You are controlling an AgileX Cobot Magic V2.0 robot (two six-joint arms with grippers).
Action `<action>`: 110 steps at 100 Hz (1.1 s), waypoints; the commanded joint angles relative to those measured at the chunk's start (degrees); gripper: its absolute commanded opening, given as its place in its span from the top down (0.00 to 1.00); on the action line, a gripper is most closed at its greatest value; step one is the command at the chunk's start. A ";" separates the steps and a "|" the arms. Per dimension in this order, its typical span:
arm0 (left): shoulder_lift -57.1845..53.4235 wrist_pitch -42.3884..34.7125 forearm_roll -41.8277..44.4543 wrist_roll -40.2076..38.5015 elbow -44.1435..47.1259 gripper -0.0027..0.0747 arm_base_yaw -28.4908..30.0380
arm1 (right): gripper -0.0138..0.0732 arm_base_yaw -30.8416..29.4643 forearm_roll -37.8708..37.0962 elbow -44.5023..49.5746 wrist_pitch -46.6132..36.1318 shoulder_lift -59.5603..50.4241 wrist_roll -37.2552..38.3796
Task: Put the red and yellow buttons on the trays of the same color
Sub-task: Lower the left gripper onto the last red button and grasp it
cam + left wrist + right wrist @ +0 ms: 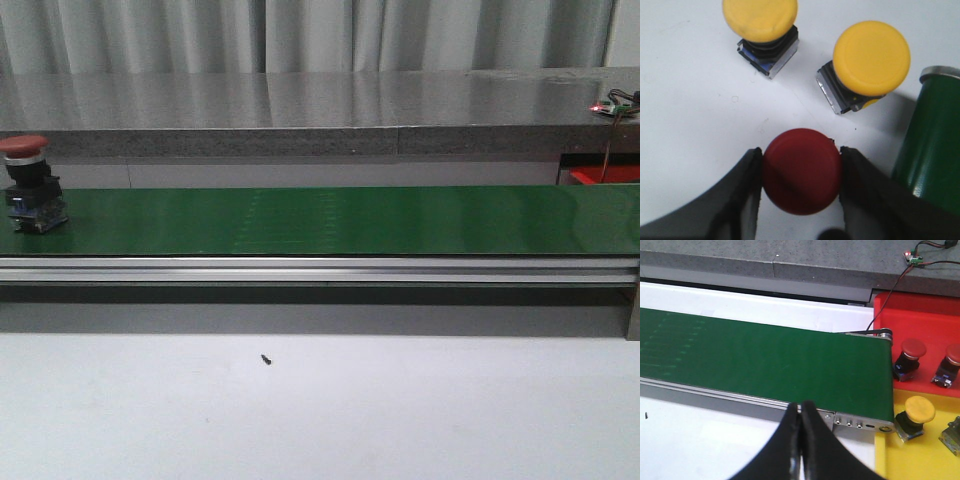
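Gripping the red button (801,171) on the white table (685,125), your left end effector (801,172) has two yellow buttons (871,57) just beyond it (right end effector (801,440) is clenched, empty, beside the belt (765,365)).

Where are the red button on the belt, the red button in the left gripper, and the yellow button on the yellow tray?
red button on the belt (24,146), front view, on its cap.
red button in the left gripper (801,171), left wrist view, middle of cap.
yellow button on the yellow tray (919,409), right wrist view, on its cap.
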 commanded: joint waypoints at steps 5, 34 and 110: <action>-5.12 -0.81 0.17 -0.62 -1.54 0.80 0.22 | 0.95 0.12 0.13 -1.43 -4.14 -0.07 -0.46; -14.13 1.73 2.26 -0.62 -1.54 0.80 0.22 | 0.95 0.12 0.13 -1.43 -4.14 -0.07 -0.46; -19.08 9.92 3.32 0.61 -1.54 0.80 -6.62 | 0.95 0.12 0.13 -1.43 -4.14 -0.07 -0.46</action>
